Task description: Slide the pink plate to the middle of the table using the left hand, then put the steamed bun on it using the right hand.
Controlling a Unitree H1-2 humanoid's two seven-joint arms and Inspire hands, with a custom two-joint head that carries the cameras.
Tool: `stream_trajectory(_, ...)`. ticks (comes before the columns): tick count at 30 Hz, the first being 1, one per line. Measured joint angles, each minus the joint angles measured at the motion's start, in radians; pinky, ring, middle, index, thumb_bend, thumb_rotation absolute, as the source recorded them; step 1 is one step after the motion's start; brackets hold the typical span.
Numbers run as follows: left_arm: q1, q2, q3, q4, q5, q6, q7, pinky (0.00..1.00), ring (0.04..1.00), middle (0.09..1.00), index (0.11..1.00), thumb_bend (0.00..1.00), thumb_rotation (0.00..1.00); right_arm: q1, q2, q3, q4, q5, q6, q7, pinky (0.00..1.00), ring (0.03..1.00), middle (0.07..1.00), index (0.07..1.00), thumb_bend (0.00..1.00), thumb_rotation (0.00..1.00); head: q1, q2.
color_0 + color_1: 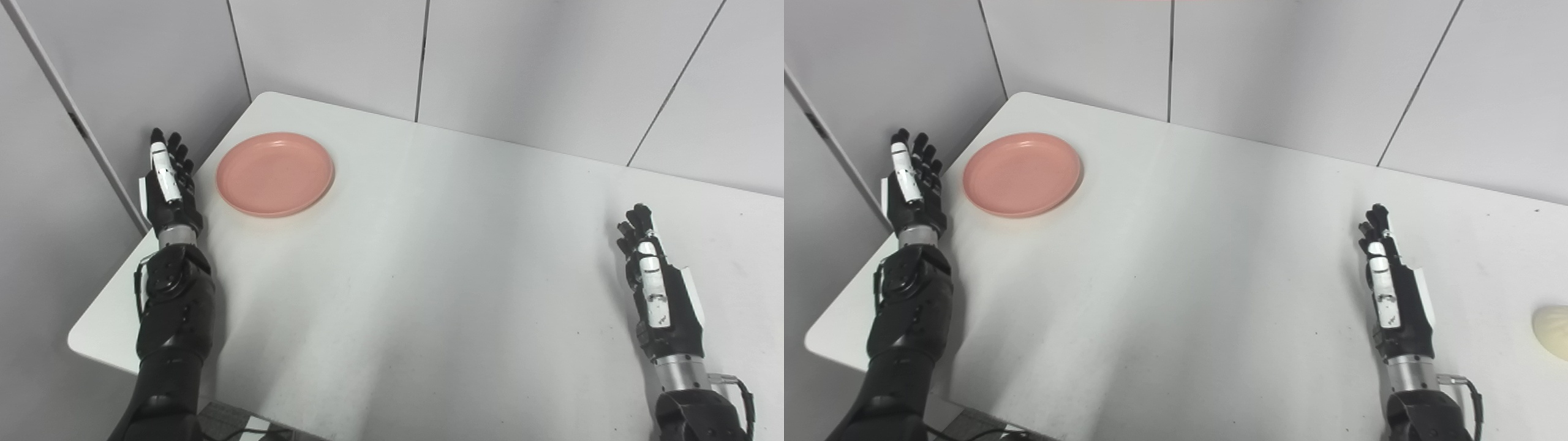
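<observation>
A pink plate (275, 174) lies empty at the far left of the white table (429, 257). My left hand (170, 184) stands edge-up just left of the plate, fingers straight and apart, holding nothing, a small gap from the rim. My right hand (652, 282) rests edge-up at the near right, open and holding nothing. The pale steamed bun (1552, 331) shows only in the right eye view, cut by the picture's right edge, to the right of my right hand.
Grey wall panels (490, 61) rise behind the table's far edge. The table's left edge runs right beside my left arm. A rounded table corner (79, 340) lies at the near left.
</observation>
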Motion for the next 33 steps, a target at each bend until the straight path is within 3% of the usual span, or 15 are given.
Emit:
stream_trajectory(15, -0.020, 0.000, -0.064, 0.024, 0.019, 0.009, -0.016, 1.00, 0.972, 0.952, 0.963, 0.51, 1.00, 0.007, -0.001, 0.000, -0.009, 0.002, 0.001, 0.000, 1.00, 1.000, 1.000, 1.000, 0.17, 1.00, -0.005, 0.005)
stream_trajectory(33, -0.086, -0.003, -0.102, 0.115, 0.007, 0.031, -0.132, 1.00, 0.948, 0.940, 0.963, 0.49, 1.00, 0.020, -0.002, -0.002, -0.024, -0.004, 0.003, 0.000, 1.00, 1.000, 1.000, 1.000, 0.19, 1.00, -0.023, 0.008)
